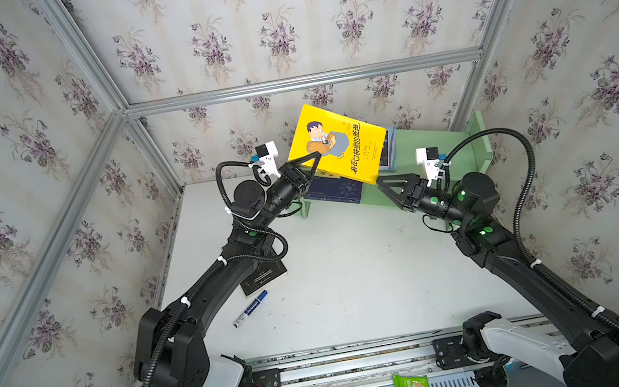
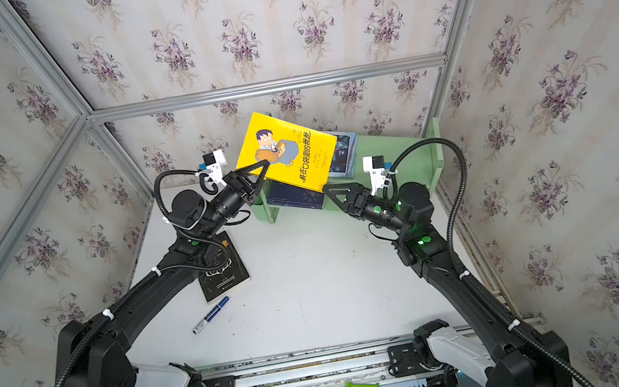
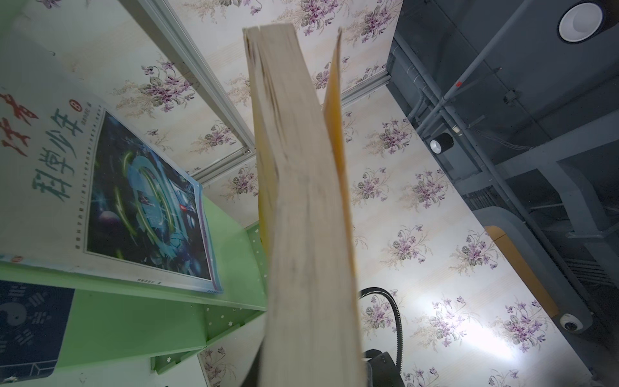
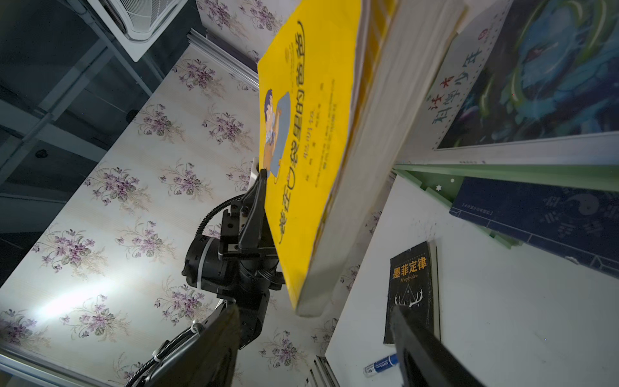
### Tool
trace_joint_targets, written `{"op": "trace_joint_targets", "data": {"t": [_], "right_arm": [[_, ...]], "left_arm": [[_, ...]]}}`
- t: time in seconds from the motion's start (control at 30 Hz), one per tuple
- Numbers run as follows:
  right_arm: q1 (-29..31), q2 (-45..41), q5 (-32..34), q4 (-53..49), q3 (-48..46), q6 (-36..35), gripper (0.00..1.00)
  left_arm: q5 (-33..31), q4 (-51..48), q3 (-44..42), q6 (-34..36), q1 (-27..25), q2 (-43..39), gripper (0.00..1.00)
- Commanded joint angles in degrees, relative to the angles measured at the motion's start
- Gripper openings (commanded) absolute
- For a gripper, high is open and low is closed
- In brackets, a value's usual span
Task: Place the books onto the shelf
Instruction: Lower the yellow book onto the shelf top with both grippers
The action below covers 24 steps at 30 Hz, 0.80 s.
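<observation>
The shelf (image 1: 411,139) stands at the back of the table (image 1: 355,280). The yellow book (image 1: 338,143) hangs tilted in the air over the shelf's left end, one corner low and its cover facing up and out. On the upper tier a white-blue book (image 1: 388,148) lies flat, on the lower tier a navy book (image 1: 336,190), and a black book (image 2: 223,271) waits on the table.

The left gripper (image 1: 317,154) is clenched on the yellow book's edge. The right gripper (image 1: 378,180) is released, jaws wide, just below the low corner and apart from it.

To place it well, I judge the left arm should level the book first, then lower it flat onto the white-blue book. A one-edge grip lets the pages sag, so the move should be slow, with the right gripper brought in to grip the lower edge.
</observation>
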Motion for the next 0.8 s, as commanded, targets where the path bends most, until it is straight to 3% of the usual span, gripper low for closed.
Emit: {"op": "trace_joint_targets", "data": {"t": [0.0,0.13,0.33,0.63,0.77], "right_arm": [[0.6,1.4,1.3,1.7,1.1,-0.8,0.74],[1.1,2.8,2.6,3.6,2.4,-0.9,0.73],[1.7,4.1,5.3,5.8,4.3,-1.1,0.64],[2.0,7.9,4.4,7.5,7.8,0.3,0.36],[2.0,7.6,4.1,5.0,9.3,-1.5,0.23]], "left_arm": [[-1.3,8.3,1.1,-2.3,-0.7,0.8,0.14],[-2.3,8.6,0.7,-2.3,-1.5,1.0,0.14],[-3.4,8.8,-0.3,-2.0,-2.2,0.9,0.14],[-3.1,7.4,0.2,0.4,-2.8,0.6,0.16],[-2.7,6.2,0.6,1.6,-2.8,0.5,0.22]]}}
